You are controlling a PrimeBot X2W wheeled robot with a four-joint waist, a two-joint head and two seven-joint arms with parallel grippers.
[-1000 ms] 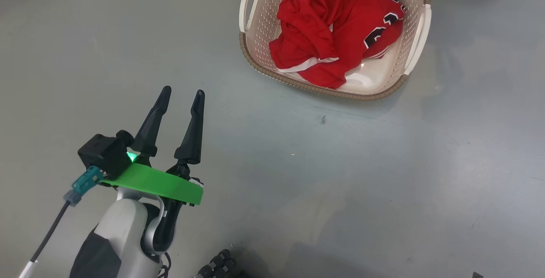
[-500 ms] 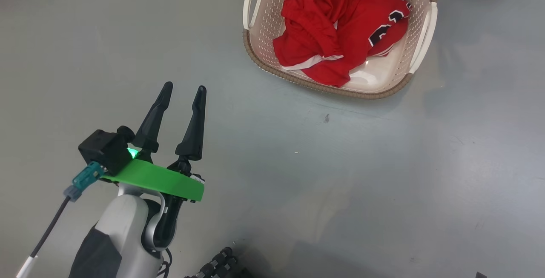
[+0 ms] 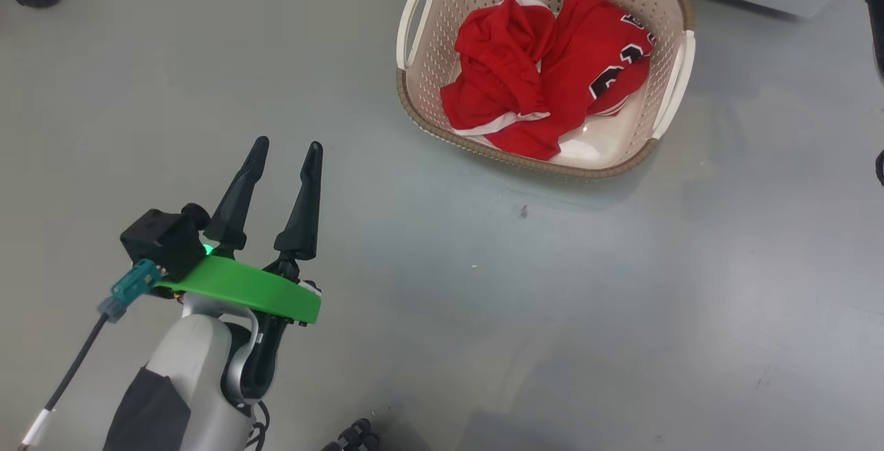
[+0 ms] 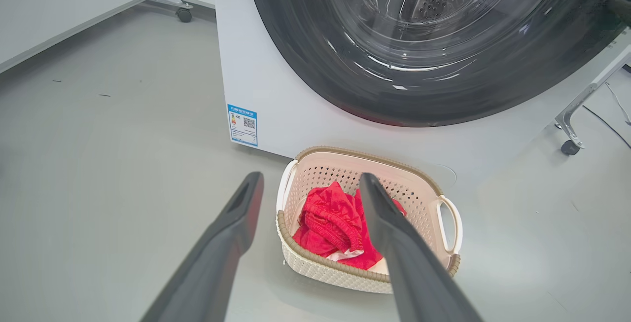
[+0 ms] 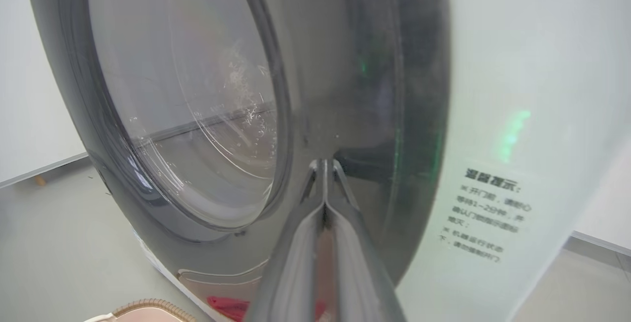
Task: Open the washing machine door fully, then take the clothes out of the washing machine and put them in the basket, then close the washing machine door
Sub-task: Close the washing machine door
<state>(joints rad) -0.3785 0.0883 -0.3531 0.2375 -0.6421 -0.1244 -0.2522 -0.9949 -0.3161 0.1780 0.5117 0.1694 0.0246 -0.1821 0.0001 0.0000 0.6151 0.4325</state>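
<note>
**Grey floor (image 3: 483,333), last step: a door that may not catch**

On the grey floor stands the white washing machine (image 4: 276,90). Its round door (image 4: 340,85) lies close against the front, but I cannot tell whether the latch has caught. In the right wrist view the right gripper (image 5: 324,165) has its fingers pressed together and holds nothing. Its tips rest against the door's glossy black rim, near the edge beside the white panel. I judge that the closing push is the step in hand.

The rim is smooth and curved. Narrow, closed tips could skid sideways off it onto the glass bulge or the panel, and the push would be lost. Too soft a push would likely leave the door resting against the front but unlatched, free to swing back out. A push that lands off-centre on the rim may flex the door rather than seat it.

The basket (image 3: 552,164) sits on the floor just in front of the machine, near the blue sticker (image 4: 242,125). The red clothes (image 3: 525,71) are heaped inside it, and none hang over its edge. It lies close below the door, so an arm that slips downward could knock it or tip it.

The left gripper (image 3: 287,144) hovers over the floor with its fingers spread and empty. It is well apart from the basket and looks unlikely to interfere.
</note>
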